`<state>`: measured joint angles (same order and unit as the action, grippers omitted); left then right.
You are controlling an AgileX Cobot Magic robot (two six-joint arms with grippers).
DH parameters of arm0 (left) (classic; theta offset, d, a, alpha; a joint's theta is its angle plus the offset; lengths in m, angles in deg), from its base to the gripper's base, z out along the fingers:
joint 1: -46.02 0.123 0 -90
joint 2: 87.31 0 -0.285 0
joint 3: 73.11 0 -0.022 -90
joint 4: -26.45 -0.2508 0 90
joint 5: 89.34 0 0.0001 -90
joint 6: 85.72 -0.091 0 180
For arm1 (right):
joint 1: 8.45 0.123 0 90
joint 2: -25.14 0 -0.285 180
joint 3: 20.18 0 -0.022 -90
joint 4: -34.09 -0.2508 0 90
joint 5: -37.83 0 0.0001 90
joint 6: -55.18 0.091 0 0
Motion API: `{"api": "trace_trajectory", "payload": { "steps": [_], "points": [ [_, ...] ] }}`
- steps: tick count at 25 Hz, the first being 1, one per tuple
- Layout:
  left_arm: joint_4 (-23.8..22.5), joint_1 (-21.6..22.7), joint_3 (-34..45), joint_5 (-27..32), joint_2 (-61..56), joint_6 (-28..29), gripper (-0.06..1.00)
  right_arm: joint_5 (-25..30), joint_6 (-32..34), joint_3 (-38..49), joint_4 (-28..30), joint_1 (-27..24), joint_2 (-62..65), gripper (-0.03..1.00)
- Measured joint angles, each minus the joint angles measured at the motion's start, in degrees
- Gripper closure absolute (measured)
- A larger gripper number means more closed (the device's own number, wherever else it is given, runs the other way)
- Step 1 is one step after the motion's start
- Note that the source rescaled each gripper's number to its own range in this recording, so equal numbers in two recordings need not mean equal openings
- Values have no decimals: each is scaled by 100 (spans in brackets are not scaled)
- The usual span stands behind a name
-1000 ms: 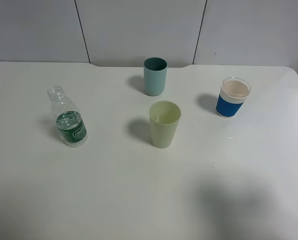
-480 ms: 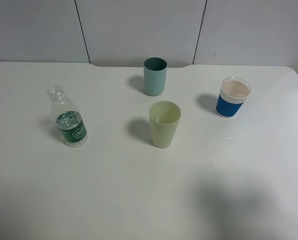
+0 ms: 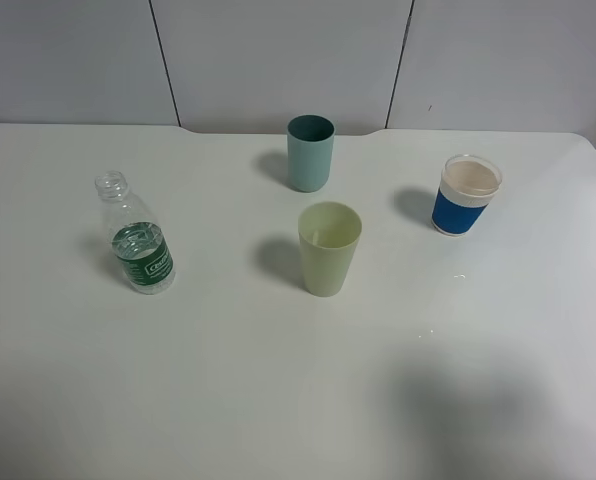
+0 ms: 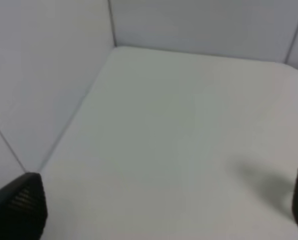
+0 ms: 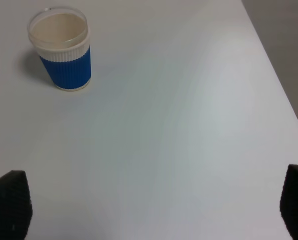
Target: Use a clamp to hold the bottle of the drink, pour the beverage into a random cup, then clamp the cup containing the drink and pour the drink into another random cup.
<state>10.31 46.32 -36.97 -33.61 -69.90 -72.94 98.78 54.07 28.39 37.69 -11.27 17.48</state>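
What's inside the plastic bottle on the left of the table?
Clear liquid sits in the lower part of the bottle, its surface showing just above the green label. The neck is empty and uncapped. The label covers the rest of the contents.

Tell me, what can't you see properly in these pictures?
- The label on the bottle: lettering too small, high view.
- The teal cup: its bottom is hidden by its own wall, high view.
- The left gripper and the right gripper: frame edges cut off all but the fingertips, wrist views.
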Motion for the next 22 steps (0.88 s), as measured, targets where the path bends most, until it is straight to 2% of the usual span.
{"api": "trace_trajectory", "payload": {
  "steps": [3, 5, 10, 11, 15, 20, 22],
  "points": [
    [645, 324, 0, 52, -44, -423, -5, 0, 0, 0, 0, 0, 0, -3],
    [888, 488, 0, 189, -151, -642, -5, 0, 0, 0, 0, 0, 0, -3],
    [974, 638, 0, 407, -323, -794, -5, 0, 0, 0, 0, 0, 0, -3],
    [997, 696, -2, 672, -568, -918, -5, 0, 0, 0, 0, 0, 0, -3],
    [1039, 701, -7, 924, -965, -960, -5, 0, 0, 0, 0, 0, 0, -3],
    [1071, 701, 5, 1013, -987, -964, -5, 0, 0, 0, 0, 0, 0, -3],
    [1220, 701, 198, 1015, -994, -972, -5, 0, 0, 0, 0, 0, 0, -3]
  ]
}}
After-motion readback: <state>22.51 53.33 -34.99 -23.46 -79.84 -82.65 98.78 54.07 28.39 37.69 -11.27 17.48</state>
